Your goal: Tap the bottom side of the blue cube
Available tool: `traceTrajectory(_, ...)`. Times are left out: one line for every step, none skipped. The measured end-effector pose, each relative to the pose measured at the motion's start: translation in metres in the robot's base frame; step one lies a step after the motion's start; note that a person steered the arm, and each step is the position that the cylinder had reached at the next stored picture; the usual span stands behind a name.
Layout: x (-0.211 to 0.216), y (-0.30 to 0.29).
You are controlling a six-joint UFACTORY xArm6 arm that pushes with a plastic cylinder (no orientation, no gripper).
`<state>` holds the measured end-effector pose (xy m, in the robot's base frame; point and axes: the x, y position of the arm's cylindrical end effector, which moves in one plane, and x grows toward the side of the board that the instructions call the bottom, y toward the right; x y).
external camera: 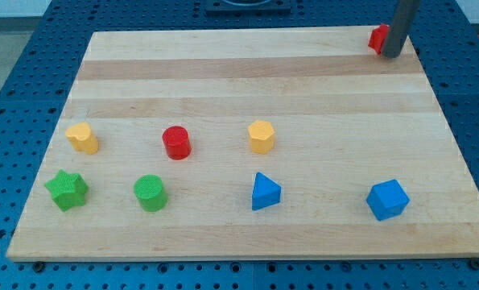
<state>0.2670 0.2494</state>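
Observation:
The blue cube (386, 199) sits on the wooden board (247, 89) at the view's lower right. My tip (391, 55) is at the board's top right corner, far above the blue cube in the view. It stands right against a red block (377, 38), which the rod partly hides. A blue triangular block (265, 192) lies left of the cube.
A yellow block (83, 138), a red cylinder (176, 142) and a yellow hexagonal block (261, 136) form a middle row. A green star (67, 190) and a green cylinder (150, 192) sit at lower left. Blue pegboard surrounds the board.

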Motion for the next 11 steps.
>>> traceTrajectory(0.011, 0.005)
traceTrajectory(0.040, 0.014)
traceTrajectory(0.081, 0.020)
traceTrajectory(0.123, 0.021)
traceTrajectory(0.160, 0.021)
traceTrajectory(0.200, 0.021)
traceTrajectory(0.249, 0.021)
traceTrajectory(0.292, 0.020)
traceTrajectory(0.316, -0.001)
traceTrajectory(0.323, -0.037)
traceTrajectory(0.323, -0.075)
